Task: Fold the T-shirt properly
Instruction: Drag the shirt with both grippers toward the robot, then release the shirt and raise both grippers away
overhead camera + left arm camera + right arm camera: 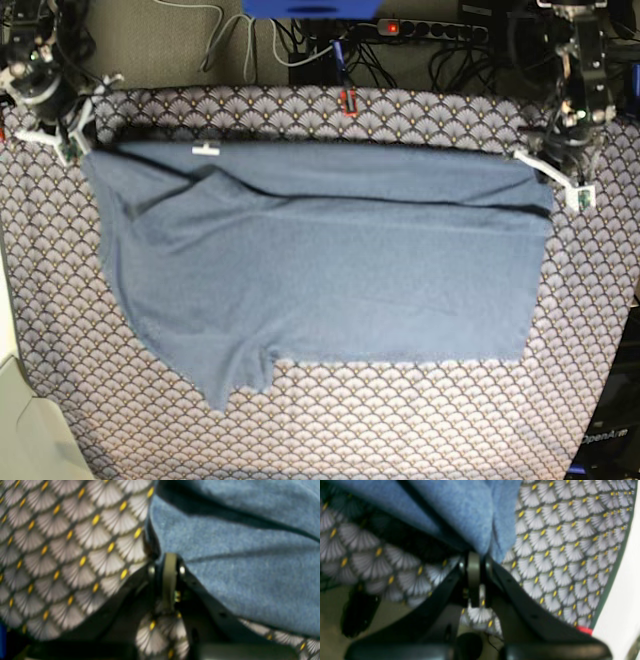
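Note:
The slate-blue T-shirt [320, 270] lies spread on the tablecloth with its plain side up, its far edge doubled over in a long fold. A white tag [205, 150] shows near that fold. In the base view my left gripper [548, 178] is at the shirt's far right corner. The left wrist view shows it [167, 561] shut on the blue fabric [237, 585] at its edge. My right gripper [80, 150] is at the far left corner. The right wrist view shows it [473, 556] shut on a bunched fold of the shirt [470, 512].
The grey scallop-patterned tablecloth [330, 420] covers the whole table. Cables and a power strip [430, 30] lie on the floor beyond the far edge. A white surface [25, 430] borders the near left corner.

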